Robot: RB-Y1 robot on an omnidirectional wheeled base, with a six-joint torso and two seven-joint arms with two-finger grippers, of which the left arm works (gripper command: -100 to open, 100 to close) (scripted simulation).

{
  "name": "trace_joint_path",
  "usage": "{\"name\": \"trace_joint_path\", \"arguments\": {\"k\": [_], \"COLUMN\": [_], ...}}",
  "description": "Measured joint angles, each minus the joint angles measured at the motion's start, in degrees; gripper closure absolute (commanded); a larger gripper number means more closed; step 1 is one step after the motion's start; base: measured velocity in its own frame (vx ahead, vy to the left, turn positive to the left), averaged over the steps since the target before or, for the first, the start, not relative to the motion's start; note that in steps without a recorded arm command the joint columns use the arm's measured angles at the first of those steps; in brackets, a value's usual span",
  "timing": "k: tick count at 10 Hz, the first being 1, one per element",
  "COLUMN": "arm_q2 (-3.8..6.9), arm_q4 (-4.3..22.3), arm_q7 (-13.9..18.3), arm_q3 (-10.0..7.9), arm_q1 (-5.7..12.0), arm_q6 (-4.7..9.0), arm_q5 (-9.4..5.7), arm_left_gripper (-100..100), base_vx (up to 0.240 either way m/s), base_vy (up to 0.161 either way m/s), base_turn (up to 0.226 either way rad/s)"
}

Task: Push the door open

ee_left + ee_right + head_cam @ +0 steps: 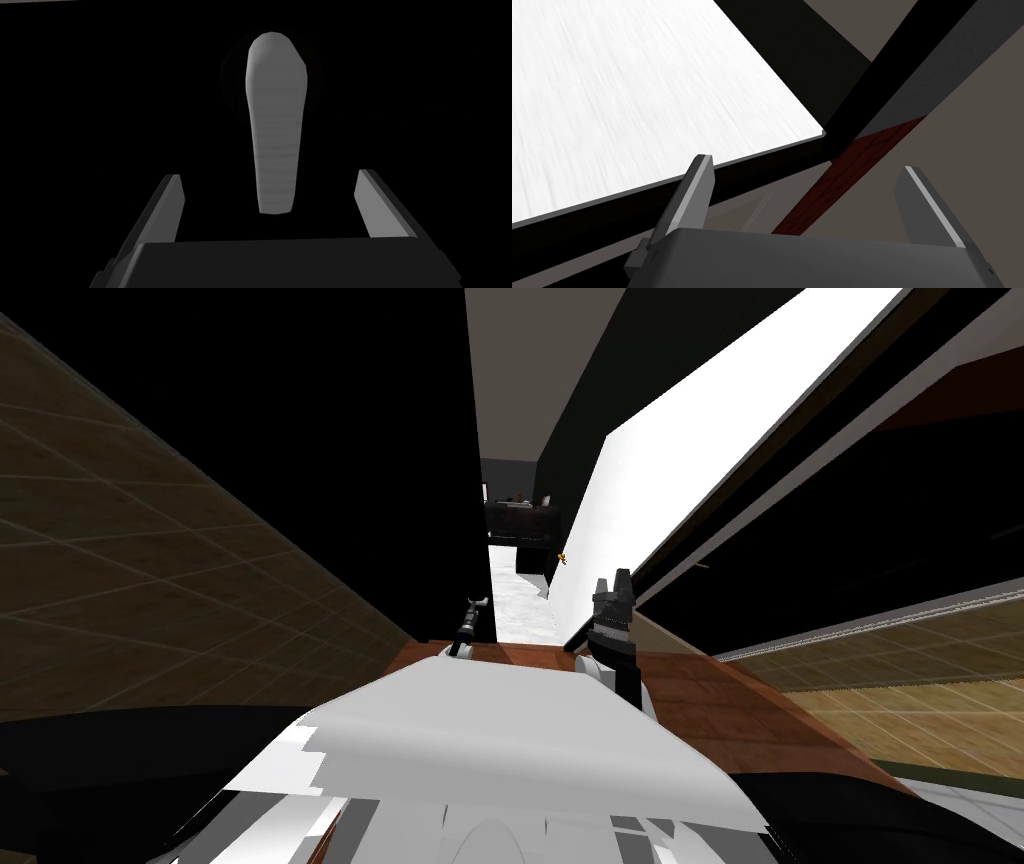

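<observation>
A dark, nearly black door panel (330, 468) stands ahead on my left, with a narrow gap (515, 588) along its right edge. A light grey lever handle (276, 125) sticks out of this black surface. My left gripper (268, 173) is open, and the lever's tip sits between its fingers without touching either. In the head view the left gripper (468, 633) is small, at the foot of the dark panel's edge. My right gripper (612, 580) is raised beside a white panel (700, 438). The right gripper (808, 161) is open and empty, facing the white panel's (637, 90) corner.
Through the gap I see a pale floor and dark furniture (522, 523) in the room beyond. A reddish-brown wood floor (720, 698) lies under me. Brown tiled walls (120, 558) splay to both sides. A dark frame (892, 75) runs past the white panel.
</observation>
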State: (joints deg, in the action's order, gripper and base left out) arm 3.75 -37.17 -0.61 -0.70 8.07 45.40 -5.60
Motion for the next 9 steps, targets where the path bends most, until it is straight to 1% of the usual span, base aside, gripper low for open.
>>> {"name": "trace_joint_path", "arguments": {"k": [1, 2, 3, 8, 9], "arm_q2": [-0.04, -0.16, -0.17, -0.06, -0.06], "arm_q4": [0.1, 0.3, 0.3, 0.2, 0.2], "arm_q7": [0.0, 0.0, 0.0, 0.0, 0.0], "arm_q3": [-0.1, -0.22, -0.23, -0.28, -0.29], "arm_q1": [0.06, 0.1, 0.13, 0.41, 0.4], "arm_q6": [0.07, 0.15, 0.17, 0.07, 0.07], "arm_q5": [-0.06, -0.12, -0.12, -0.14, -0.14], "arm_left_gripper": [-100, -100, 100, 100, 100], "base_vx": [0.205, 0.097, -0.014, -0.009, 0.096], "base_vy": [0.005, 0.002, 0.001, 0.001, -0.034], "base_turn": [-0.031, -0.004, 0.006, -0.005, 0.022]}}
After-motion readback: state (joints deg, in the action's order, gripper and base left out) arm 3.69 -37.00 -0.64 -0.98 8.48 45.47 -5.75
